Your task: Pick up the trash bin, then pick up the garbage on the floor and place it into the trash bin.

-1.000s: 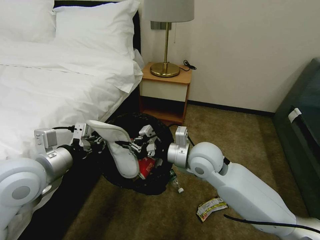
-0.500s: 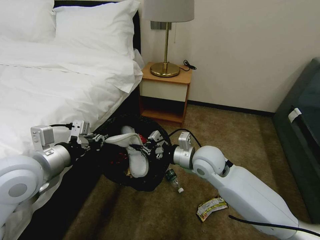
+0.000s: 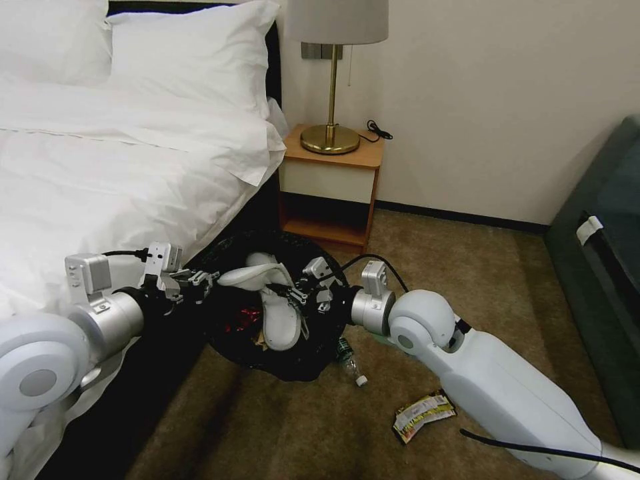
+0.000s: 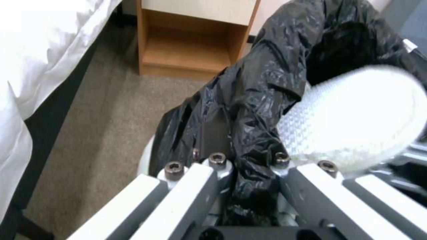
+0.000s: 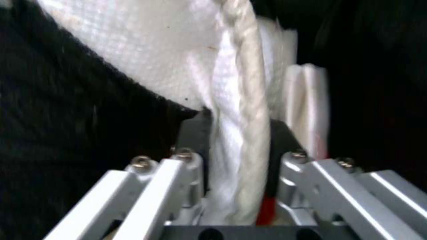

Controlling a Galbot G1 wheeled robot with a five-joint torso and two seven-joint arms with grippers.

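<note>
In the lower middle of the head view, the left hand [image 3: 200,279] is clamped on the black bag rim of the one trash bin [image 3: 267,353], the right hand [image 3: 293,293] lets go of one white slipper [image 3: 277,320] inside it, while one green bottle [image 3: 348,357] and one yellow wrapper [image 3: 421,415] lie on the carpet [image 3: 467,280].

Both arms extended low, grippers meeting mid-frame, only the left clamped.
Left gripper [image 3: 200,279] reaches in from the left, forearm level, jaws pinched on the black bag of the trash bin [image 3: 293,363] rim. Right gripper [image 3: 301,293] comes from the right, wrist bent inward, jaws opening around the edge of a white slipper [image 3: 280,320].
</note>
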